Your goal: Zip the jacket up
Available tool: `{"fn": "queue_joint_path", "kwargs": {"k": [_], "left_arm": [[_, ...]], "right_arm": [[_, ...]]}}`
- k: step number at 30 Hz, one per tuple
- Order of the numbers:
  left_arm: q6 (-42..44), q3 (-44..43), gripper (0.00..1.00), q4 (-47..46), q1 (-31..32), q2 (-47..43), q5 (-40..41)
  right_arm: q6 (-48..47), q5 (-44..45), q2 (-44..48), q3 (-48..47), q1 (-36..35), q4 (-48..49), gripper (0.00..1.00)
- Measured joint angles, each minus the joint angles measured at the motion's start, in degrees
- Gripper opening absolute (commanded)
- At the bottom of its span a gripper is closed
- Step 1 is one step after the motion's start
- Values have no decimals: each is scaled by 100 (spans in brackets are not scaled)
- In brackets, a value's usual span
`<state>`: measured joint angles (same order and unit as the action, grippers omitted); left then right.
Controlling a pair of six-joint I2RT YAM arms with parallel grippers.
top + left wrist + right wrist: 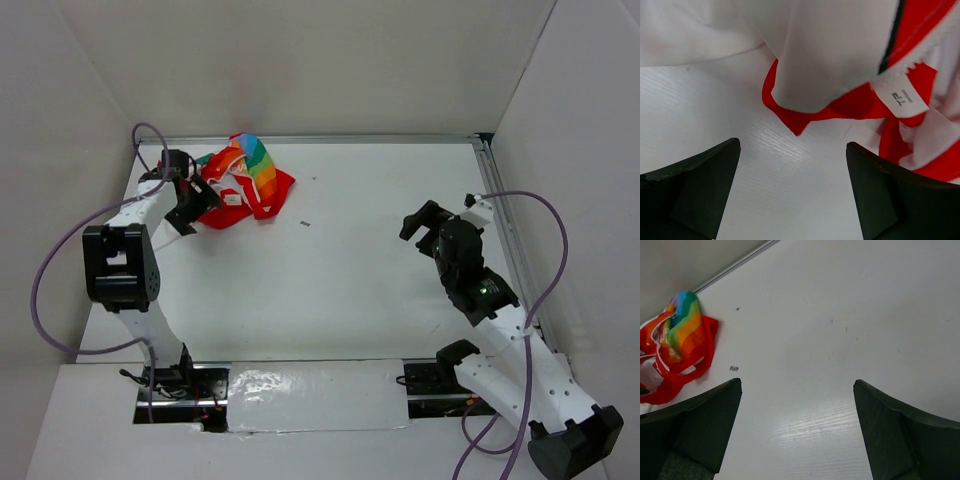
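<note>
The jacket lies crumpled at the far left of the table, red with a rainbow-striped part on top and white lining showing. My left gripper is open right at its left edge. In the left wrist view the jacket's white lining and red trim with a white label lie just beyond the open fingers, which hold nothing. My right gripper is open and empty over bare table at the right, far from the jacket. The jacket shows at the far left of the right wrist view.
A small dark speck lies on the table right of the jacket. White walls enclose the table at the back and sides. A metal rail runs along the right edge.
</note>
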<state>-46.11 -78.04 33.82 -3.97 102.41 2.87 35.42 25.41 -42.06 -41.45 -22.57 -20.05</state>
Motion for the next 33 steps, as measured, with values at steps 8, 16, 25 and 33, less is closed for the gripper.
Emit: {"fn": "queue_joint_path", "kwargs": {"k": [8,16,25,33], "left_arm": [[-166,-920,0,105,-15,1172,-74],[-15,-686,0,-293,184,809,-216],[247,1331,0,-1285,3064,-1932,-885],[678,1611,99,-1593,4253,-2481,-2149]], "right_arm": [[-111,-411,-188,74,55,131,100],[-188,-656,-208,74,76,168,100],[-227,-1051,-424,74,98,332,100],[142,-1403,-1180,-59,553,155,100]]}}
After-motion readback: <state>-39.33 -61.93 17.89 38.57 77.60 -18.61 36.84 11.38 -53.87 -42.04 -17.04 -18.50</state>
